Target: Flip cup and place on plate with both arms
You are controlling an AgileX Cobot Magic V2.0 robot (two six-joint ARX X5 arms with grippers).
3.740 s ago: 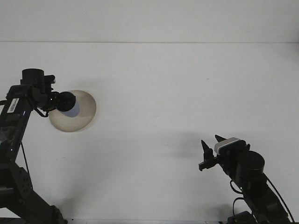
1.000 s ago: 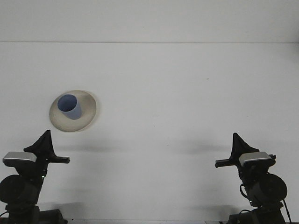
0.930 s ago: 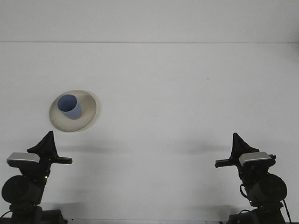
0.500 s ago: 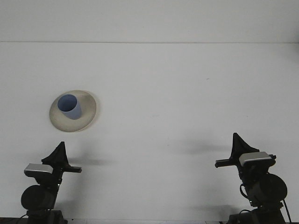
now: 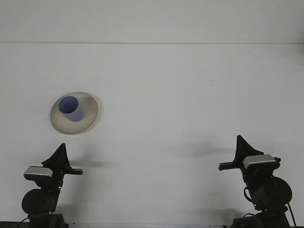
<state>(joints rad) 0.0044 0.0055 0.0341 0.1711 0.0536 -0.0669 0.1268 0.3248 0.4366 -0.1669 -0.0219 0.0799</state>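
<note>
One blue cup [image 5: 71, 108] upright on beige plate [image 5: 88, 118], white worktop [image 5: 180, 95], left pincer [image 5: 61, 156] and right pincer [image 5: 242, 146] both closed, near edge, well apart from plate.

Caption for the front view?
Blue cup upright on the plate; left gripper and right gripper parked near.

We list two black arms, each with a pointed pincer — left [image 5: 61, 153], right [image 5: 242, 146] — a silver-grey camera block, a round joint housing.

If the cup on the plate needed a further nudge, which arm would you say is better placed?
Probably left: the left gripper sits just below the plate holding the upright blue cup; the right gripper is far across.
</note>
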